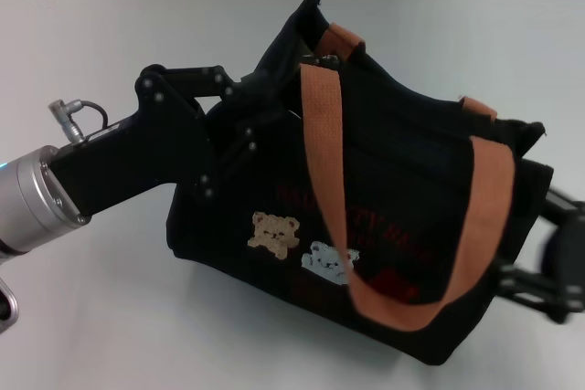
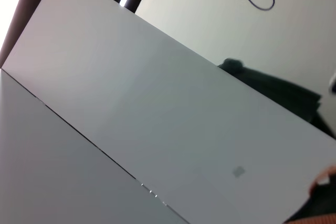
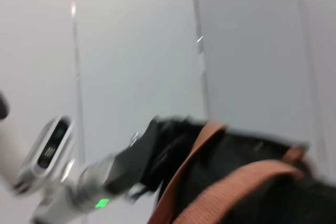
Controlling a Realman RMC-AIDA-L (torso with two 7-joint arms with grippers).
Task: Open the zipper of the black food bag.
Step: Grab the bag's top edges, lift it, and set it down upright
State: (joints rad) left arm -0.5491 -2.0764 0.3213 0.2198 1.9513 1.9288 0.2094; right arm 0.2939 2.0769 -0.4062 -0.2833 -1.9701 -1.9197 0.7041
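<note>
Black food bag (image 1: 411,226) sits tilted on the white surface (image 1: 91,317), orange-brown straps (image 1: 329,180) draped across its front. I see my left gripper (image 1: 239,130) pressed against its upper left end by the zipper (image 1: 322,61); I cannot tell how its jaws stand. My right gripper (image 1: 535,276) is at the bag's lower right end, jaws likewise unclear.
</note>
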